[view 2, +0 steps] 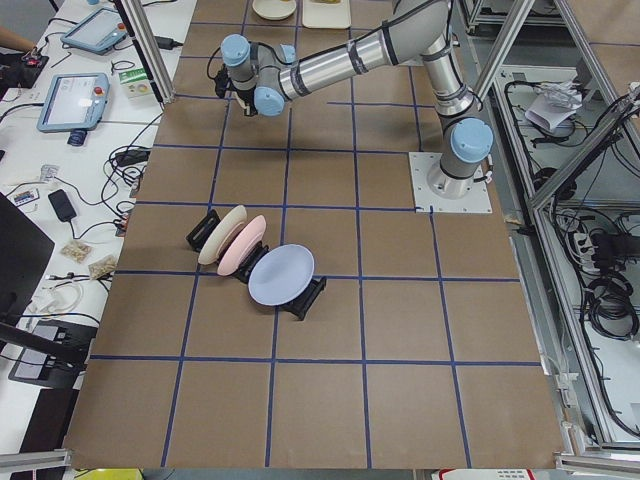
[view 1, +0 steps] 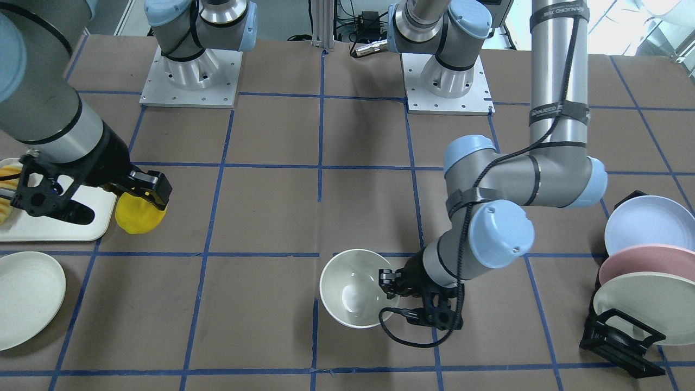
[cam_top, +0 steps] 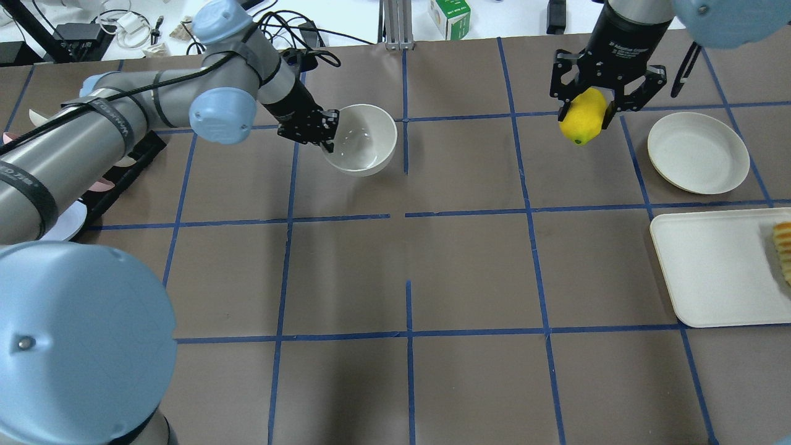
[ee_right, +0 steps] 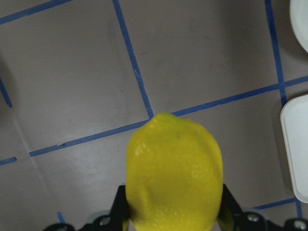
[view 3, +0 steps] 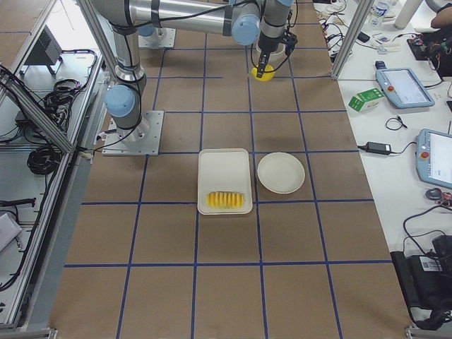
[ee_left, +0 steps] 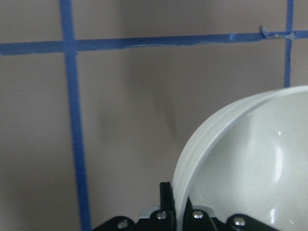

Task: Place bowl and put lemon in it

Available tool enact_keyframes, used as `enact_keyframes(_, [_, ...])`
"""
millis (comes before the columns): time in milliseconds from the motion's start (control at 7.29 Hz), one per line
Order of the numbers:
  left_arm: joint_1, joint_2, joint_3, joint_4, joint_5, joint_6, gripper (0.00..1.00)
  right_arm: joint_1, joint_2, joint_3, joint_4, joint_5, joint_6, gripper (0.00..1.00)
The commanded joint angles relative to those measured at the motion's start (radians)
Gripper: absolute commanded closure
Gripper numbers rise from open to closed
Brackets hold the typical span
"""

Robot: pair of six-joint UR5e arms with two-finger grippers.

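Bright yellow oval lemon (cam_top: 581, 125) sits clamped between the two black fingers of the right gripper (cam_top: 586, 116), which press on its opposite sides. One pointed end sticks out beyond the fingertips. In the right wrist view the lemon (ee_right: 173, 178) fills the space between the fingers and hangs clear above the brown paper table cover with its blue tape grid (cam_top: 469, 278). Just beside it on the table lies a flat cream-white round plate (cam_top: 698, 151). Nearer the robot is a white rectangular tray (cam_top: 717, 266) with pale orange-yellow ridged sliced food (cam_top: 783, 247) at its outer edge.

Well apart, across the table, the left gripper (cam_top: 326, 133) is closed on the rim of the deep round cream-white bowl (cam_top: 364, 139). The left wrist view shows the thin wall of the bowl (ee_left: 250, 159) passing between the fingers, one inside the glossy hollow and one outside. The bowl looks tilted, its opening turned partly away from the gripper. I cannot tell whether its base touches the paper. It sits beside a crossing of tape lines near the middle of the table's far side, seen from behind the robot.

Beyond the left arm's elbow, a black rack (view 1: 619, 334) holds a blue plate (view 1: 646, 222), a pink plate (view 1: 640, 263) and a cream plate (view 1: 646, 304) on edge.
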State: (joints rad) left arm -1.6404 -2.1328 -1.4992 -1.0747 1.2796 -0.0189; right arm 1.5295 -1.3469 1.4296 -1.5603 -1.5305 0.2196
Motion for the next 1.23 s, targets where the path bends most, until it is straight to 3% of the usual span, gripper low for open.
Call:
enact_keyframes(0, [-0.088,0.013,-0.045,0.024,0.004,-0.093,1.0,0.052,0.008,0.005,-0.001,0.003,0.023,1.0])
enact_keyframes(274, [-0.091,0.037,-0.1,0.027,0.004,-0.092,1.0,0.052,0.017,0.005,-0.013,0.061,0.024,1.0])
enact_keyframes(548, [-0.091,0.059,-0.137,0.035,0.006,-0.093,1.0,0.055,0.07,0.003,-0.113,0.061,0.024,1.0])
enact_keyframes(1097, [-0.096,0.053,-0.17,0.035,0.01,-0.095,1.0,0.148,0.138,0.005,-0.181,0.061,0.062,1.0])
